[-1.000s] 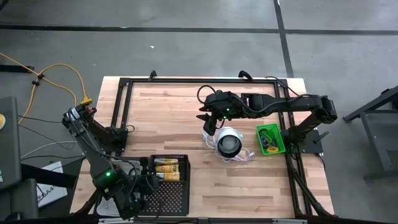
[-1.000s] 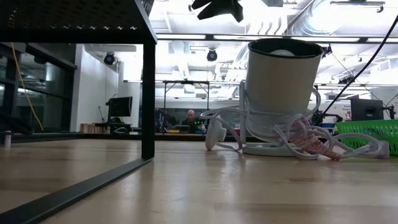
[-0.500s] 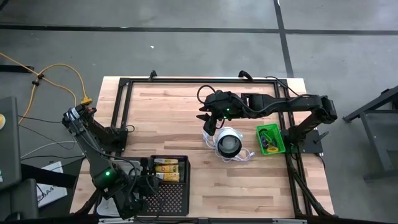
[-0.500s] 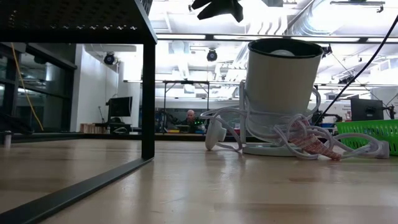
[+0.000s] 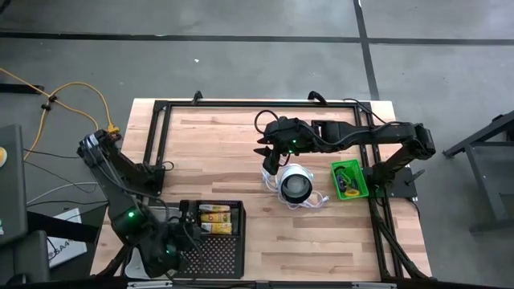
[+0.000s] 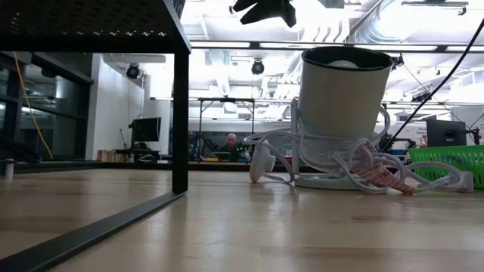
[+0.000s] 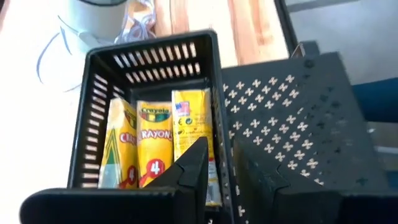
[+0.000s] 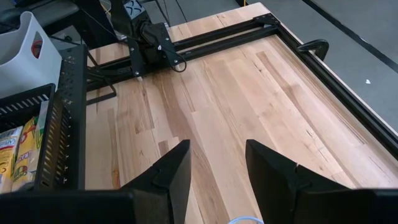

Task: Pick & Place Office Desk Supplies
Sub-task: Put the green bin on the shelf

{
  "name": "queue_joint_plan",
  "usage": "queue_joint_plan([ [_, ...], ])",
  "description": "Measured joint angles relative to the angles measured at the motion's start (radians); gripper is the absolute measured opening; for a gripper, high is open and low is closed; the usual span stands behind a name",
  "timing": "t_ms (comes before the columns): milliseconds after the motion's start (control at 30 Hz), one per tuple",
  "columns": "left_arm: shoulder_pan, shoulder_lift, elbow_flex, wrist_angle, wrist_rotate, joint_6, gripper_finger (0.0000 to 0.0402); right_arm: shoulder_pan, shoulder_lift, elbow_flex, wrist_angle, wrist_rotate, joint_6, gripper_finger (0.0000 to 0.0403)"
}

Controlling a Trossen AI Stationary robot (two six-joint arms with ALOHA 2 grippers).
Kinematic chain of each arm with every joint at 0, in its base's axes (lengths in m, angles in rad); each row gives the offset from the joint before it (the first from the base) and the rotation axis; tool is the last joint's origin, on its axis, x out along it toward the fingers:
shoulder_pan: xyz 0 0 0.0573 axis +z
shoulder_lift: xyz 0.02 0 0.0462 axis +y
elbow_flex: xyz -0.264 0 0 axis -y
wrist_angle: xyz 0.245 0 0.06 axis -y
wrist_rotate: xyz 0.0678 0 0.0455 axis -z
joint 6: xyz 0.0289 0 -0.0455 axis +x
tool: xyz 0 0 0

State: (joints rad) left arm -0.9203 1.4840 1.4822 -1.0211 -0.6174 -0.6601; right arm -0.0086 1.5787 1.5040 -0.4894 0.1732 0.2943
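At table's near-left corner, left gripper (image 7: 217,171) straddles the black basket (image 7: 99,93) wall, fingers slightly parted, grasping nothing; three crayon packs (image 7: 155,143) stand inside. Right gripper (image 5: 266,152) hangs partly open, empty, beside the white round device (image 5: 295,183).

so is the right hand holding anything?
No. The right hand hovers open over bare wood of the table, with nothing between its fingers.

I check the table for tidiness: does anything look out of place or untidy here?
Yes. The white cord of the round white-and-black object lies in loose tangled loops around its base instead of being coiled. The crayon packs stand neatly side by side in the black tray. Nothing looks spilled or damaged.
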Motion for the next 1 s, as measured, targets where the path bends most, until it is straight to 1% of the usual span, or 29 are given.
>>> queue_joint_plan([
  [333, 0.000, -0.008, 0.001, 0.015, 0.002, 0.013, 0.0070, 0.000, 0.000, 0.000, -0.001, 0.000, 0.000, 0.0140],
  [433, 0.008, -0.028, 0.001, 0.015, 0.003, 0.066, 0.0070, 0.000, 0.000, 0.000, 0.000, 0.000, 0.000, 0.0140],
  [533, 0.046, -0.073, 0.001, 0.007, 0.010, 0.111, 0.0070, 0.000, 0.000, 0.000, 0.000, -0.001, 0.000, 0.0140],
  [667, 0.141, -0.154, 0.001, -0.029, 0.041, 0.176, 0.0070, 0.000, 0.000, 0.000, 0.000, -0.010, 0.001, 0.0140],
  [767, 0.236, -0.219, 0.001, -0.068, 0.071, 0.221, 0.0070, 0.000, 0.000, 0.000, 0.000, -0.033, 0.007, 0.0140],
  [867, 0.351, -0.276, 0.001, -0.090, 0.089, 0.294, 0.0070, 0.000, 0.000, 0.000, 0.000, -0.046, 0.021, 0.0140],
  [1000, 0.530, -0.337, 0.001, -0.087, 0.141, 0.412, 0.0070, 0.000, 0.000, 0.000, 0.000, -0.048, 0.022, 0.0140],
])
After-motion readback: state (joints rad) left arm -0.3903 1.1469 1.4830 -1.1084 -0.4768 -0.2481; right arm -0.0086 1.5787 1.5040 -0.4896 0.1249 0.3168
